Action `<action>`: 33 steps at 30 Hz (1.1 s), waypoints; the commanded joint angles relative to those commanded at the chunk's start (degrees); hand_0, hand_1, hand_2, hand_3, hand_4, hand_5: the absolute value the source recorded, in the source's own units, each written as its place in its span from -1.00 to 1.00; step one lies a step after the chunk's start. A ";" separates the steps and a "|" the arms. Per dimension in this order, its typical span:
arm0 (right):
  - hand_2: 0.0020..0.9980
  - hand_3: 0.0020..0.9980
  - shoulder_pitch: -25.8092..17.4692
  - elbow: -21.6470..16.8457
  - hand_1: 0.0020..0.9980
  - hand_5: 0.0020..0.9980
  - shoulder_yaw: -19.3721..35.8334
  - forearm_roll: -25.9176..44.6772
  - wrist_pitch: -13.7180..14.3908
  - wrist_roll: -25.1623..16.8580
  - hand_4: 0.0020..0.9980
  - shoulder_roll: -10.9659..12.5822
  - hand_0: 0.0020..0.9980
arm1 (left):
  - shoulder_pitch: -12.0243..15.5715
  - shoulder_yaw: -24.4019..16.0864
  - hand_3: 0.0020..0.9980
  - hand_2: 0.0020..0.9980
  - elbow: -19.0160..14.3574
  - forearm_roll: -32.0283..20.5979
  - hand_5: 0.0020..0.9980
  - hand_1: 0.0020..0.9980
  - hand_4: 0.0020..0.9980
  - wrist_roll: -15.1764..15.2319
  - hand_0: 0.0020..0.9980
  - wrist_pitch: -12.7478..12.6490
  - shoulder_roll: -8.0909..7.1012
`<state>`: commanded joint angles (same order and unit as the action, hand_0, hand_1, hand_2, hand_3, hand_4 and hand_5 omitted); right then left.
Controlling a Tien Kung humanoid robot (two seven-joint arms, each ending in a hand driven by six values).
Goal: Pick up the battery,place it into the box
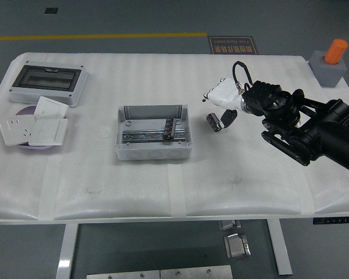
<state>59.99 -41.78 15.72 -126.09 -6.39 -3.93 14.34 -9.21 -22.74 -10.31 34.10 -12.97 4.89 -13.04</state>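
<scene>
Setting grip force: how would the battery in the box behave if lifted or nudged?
The battery looks like a small, dark, ribbed cylinder, so it is probably rigid and heavy for its size. It lies across the metal rail in the box, so a nudge would likely roll it. The right wall beside it may crowd the fingers.
</scene>
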 joint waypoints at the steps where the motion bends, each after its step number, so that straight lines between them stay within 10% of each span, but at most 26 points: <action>1: 0.55 0.66 -0.20 0.29 0.44 -0.30 0.31 -0.60 -0.14 -0.17 0.50 -0.09 0.76 | -0.05 0.06 -0.02 -0.23 0.00 -0.02 -0.41 0.16 -0.09 0.02 -0.07 0.01 -0.03; 33: 0.56 0.73 -2.28 3.57 0.45 -0.34 -0.32 5.15 -0.51 0.35 0.52 -1.35 0.77 | -0.77 0.26 -0.04 -0.25 0.00 1.38 -0.40 0.16 -0.10 0.10 -0.07 0.37 0.01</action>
<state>57.71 -38.22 15.40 -120.94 -6.90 -3.57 12.99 -9.98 -22.48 -10.31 35.48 -12.87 5.26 -13.03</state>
